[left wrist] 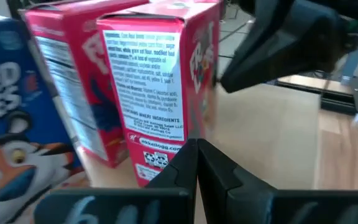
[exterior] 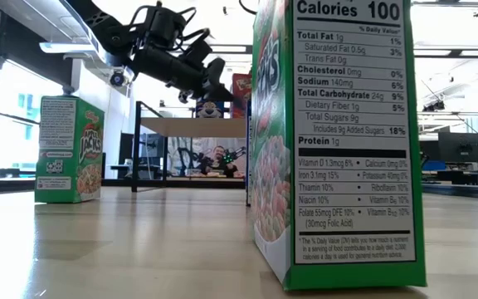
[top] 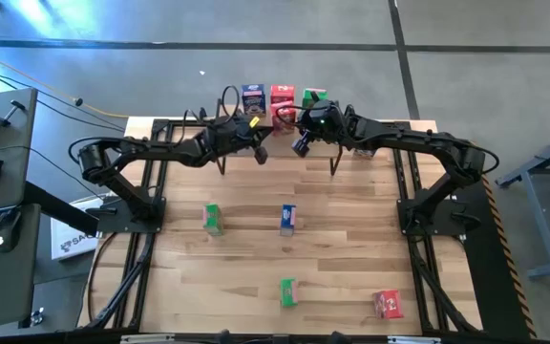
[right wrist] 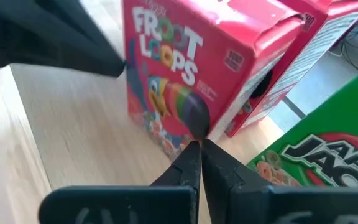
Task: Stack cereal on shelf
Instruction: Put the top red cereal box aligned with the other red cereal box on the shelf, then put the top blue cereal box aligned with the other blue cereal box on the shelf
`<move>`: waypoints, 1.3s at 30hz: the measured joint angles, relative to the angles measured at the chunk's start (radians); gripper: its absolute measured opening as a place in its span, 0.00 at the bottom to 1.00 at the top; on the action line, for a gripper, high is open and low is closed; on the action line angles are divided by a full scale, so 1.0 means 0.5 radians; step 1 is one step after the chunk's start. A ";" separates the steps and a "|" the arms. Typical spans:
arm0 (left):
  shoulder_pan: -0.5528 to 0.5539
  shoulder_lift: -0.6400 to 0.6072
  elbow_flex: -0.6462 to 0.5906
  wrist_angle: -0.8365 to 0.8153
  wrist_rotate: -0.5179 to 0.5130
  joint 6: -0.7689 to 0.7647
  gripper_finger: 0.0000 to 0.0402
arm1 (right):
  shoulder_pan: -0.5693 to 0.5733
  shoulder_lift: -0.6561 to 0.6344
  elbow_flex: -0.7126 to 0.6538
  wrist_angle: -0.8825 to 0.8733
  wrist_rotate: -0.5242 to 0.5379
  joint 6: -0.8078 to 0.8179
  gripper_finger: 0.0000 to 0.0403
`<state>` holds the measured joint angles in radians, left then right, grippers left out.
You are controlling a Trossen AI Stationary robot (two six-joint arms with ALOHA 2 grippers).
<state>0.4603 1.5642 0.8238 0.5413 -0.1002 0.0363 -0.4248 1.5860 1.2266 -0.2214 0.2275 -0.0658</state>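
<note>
On the shelf (exterior: 191,126) stand a blue cereal box (top: 253,98), two red boxes (right wrist: 173,74) one behind the other, and a green box (top: 314,96). My left gripper (left wrist: 196,148) and right gripper (right wrist: 197,146) are both shut. They hover over the shelf's near edge, each with its tips right at the front red box (left wrist: 148,93). On the table stand two green boxes (top: 213,219) (top: 287,291), a blue one (top: 287,219) and a red one (top: 387,304), each on its base. My left gripper's shut fingertips (left wrist: 188,155) lie against the picture of the front red box's lower corner (left wrist: 166,158); I cannot tell whether they touch it. My right gripper's shut fingertips (right wrist: 191,155) stand at the same box's lower front corner (right wrist: 188,127); I cannot tell whether they touch it.
Black frame rails (top: 151,191) run along both sides of the table. The right arm's dark gripper (left wrist: 291,37) shows close by in the left wrist view. Bare wood lies between the shelf and the table boxes. In the low view, one green box (exterior: 338,141) stands close to the camera.
</note>
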 joint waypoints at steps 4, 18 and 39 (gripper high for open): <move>0.045 0.000 0.000 0.008 -0.004 -0.003 0.00 | 0.000 0.000 0.000 -0.016 -0.051 0.028 0.00; 0.059 0.000 0.000 0.007 0.024 -0.001 0.00 | -0.042 -0.001 0.000 0.135 -0.071 -0.009 0.00; 0.056 -0.147 -0.151 0.109 0.402 -0.105 0.00 | 0.083 -0.136 0.176 -0.320 -0.081 -0.194 0.00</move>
<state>0.4881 1.4908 0.7485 0.5958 0.1007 -0.0163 -0.3833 1.5180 1.3147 -0.3812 0.1872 -0.1629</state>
